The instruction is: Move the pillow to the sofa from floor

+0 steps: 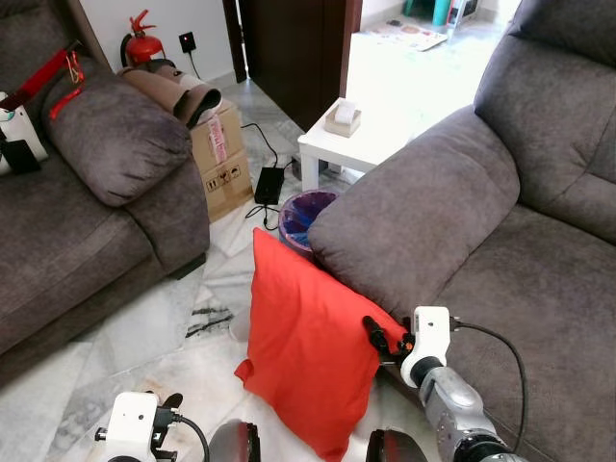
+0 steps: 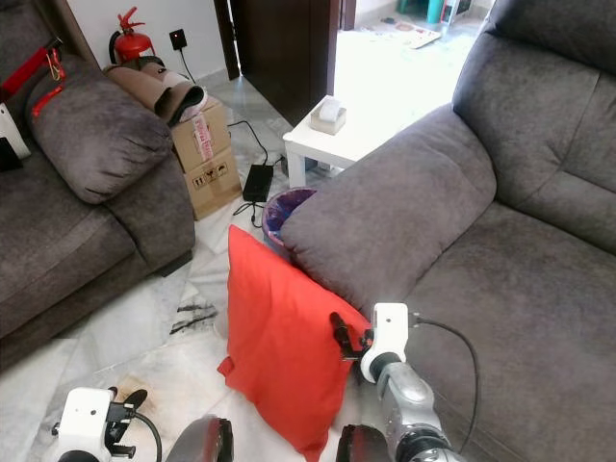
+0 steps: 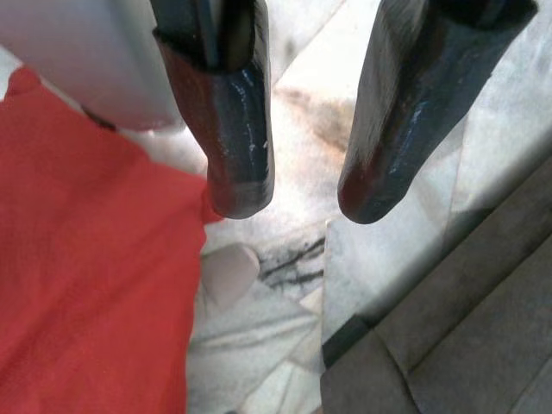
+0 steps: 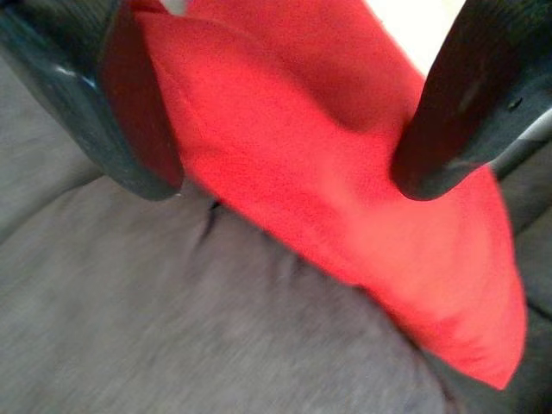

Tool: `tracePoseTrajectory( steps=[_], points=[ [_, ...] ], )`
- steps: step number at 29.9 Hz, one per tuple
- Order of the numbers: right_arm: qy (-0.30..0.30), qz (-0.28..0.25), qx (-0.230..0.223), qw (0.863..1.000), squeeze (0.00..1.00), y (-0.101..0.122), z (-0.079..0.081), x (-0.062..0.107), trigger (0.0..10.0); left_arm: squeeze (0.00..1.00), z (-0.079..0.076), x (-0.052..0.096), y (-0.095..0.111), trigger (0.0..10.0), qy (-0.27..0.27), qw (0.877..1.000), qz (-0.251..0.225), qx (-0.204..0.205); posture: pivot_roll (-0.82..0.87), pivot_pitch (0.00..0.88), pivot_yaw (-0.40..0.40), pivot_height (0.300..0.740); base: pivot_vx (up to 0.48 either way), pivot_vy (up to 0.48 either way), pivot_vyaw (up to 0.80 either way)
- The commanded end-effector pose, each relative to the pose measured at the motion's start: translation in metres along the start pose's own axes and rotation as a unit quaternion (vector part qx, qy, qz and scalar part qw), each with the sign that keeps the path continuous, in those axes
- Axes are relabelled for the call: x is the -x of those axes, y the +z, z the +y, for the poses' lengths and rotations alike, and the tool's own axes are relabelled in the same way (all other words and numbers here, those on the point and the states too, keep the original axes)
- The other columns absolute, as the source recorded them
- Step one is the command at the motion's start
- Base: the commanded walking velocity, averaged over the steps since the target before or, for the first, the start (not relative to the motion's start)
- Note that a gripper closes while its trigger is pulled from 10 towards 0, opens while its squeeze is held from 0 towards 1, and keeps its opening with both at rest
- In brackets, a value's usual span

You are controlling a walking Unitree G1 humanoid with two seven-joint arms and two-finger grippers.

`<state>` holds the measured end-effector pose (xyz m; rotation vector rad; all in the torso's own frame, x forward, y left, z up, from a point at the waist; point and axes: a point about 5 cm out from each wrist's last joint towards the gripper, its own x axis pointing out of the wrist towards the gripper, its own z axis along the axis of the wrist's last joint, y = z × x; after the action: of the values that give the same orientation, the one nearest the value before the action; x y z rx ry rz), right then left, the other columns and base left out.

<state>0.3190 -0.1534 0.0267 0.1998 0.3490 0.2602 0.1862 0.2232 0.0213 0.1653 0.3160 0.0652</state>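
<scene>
Leftmost, a grey sofa [image 1: 87, 202] carries a red strap [image 1: 43, 77] on its armrest. Behind that armrest stand a red fire extinguisher [image 1: 142, 43] and a cardboard box [image 1: 223, 154]; a rolled brown mat [image 1: 173, 91] lies across the box top, and what the box holds cannot be told. A black power adapter [image 1: 269, 183] lies on the marble floor [image 1: 144, 337] beside the box.

Low at the left, the left gripper [image 3: 293, 185] hangs over the floor with its two black fingers [image 3: 233, 129] spread apart and nothing between them.

Centre: the red pillow [image 1: 308, 356] stands on its lower edge on the floor, leaning against the front of the right-hand grey sofa [image 1: 500, 250]. Behind the pillow's upper corner sits a round purple bin [image 1: 303, 217]; something blue shows inside, though what it is cannot be told. Farther back, a white side table [image 1: 375, 115] bears a small beige box [image 1: 344, 117].

Right of the pillow, the right gripper [image 4: 289, 185] meets the pillow's upper right edge at the sofa front. In the right wrist view its fingers [image 4: 457, 112] stand parted, straddling the red fabric, not yet closed on it.
</scene>
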Motion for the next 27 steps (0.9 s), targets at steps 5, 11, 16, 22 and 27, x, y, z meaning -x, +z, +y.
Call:
tracePoseTrajectory(
  steps=[5,11,16,22,27],
  points=[
    [0.006,0.022,-0.013,1.000,0.00,-0.019,0.004,0.006,10.0,0.00,0.000,0.015,-0.012,10.0,0.001,1.000,0.027,0.005,0.28,0.221,0.058,0.618,0.000,0.000,0.00],
    [0.024,0.014,-0.030,0.999,0.00,-0.023,0.019,0.003,10.0,0.00,0.002,0.021,-0.008,10.0,0.002,1.000,0.028,0.002,0.31,0.233,0.072,0.618,0.000,0.000,0.00],
    [0.031,0.003,-0.039,0.999,0.00,-0.021,0.029,-0.001,10.0,0.00,0.004,0.026,-0.005,10.0,0.004,1.000,0.025,0.001,0.32,0.246,0.077,0.618,0.000,0.000,0.00],
    [0.037,-0.017,-0.053,0.998,0.00,-0.012,0.044,-0.008,10.0,0.00,0.004,0.035,0.002,10.0,0.012,1.000,0.019,0.000,0.35,0.270,0.081,0.618,0.000,0.000,0.00],
    [0.027,-0.010,-0.050,0.998,0.00,-0.012,0.047,-0.011,10.0,0.00,0.003,0.042,0.003,10.0,0.014,1.000,0.020,-0.001,0.37,0.280,0.077,0.618,0.000,0.000,0.00]
  ],
)
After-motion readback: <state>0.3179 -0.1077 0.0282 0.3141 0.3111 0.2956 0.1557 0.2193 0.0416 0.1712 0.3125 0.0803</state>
